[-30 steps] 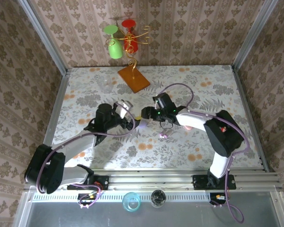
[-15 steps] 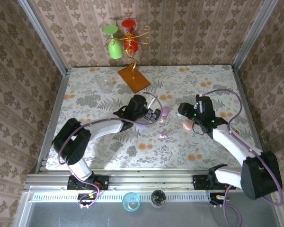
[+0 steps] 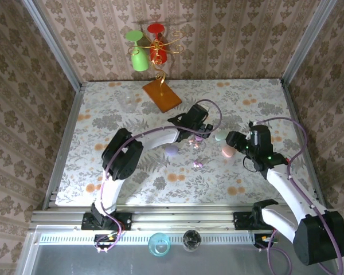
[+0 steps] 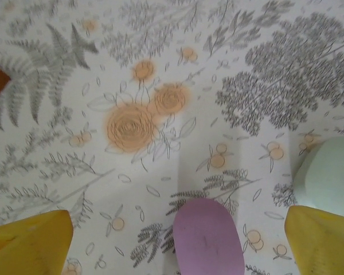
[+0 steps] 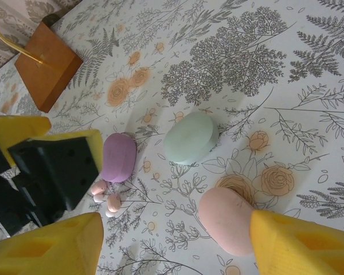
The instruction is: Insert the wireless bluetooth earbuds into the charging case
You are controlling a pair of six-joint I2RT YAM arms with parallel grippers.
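My left gripper [image 3: 198,132] [image 4: 178,243] is open low over the table, its yellow fingers [image 4: 28,240] either side of a shut lilac case [image 4: 208,238] [image 5: 118,156]. A shut mint case [image 5: 189,137] [image 3: 221,136] lies just right of it. My right gripper [image 3: 236,144] [image 5: 172,246] is open, and a shut pink case [image 5: 229,220] [image 3: 227,150] lies on the table below its right finger [image 5: 301,240]. Tiny pink earbuds [image 5: 106,197] [image 3: 194,143] lie on the cloth beside the lilac case. More small lilac buds [image 3: 198,164] sit nearer the arms.
Another lilac pebble-shaped piece [image 3: 171,150] lies left of the buds. An orange wooden base [image 3: 161,95] [image 5: 46,71] with a gold wire stand holding green and red glasses stands at the back. A clear glass [image 3: 128,102] is at the back left.
My left arm has stretched farther right, over the lilac case. My right gripper has drawn back to the right, beside the pink case, and the mint case has come into view.
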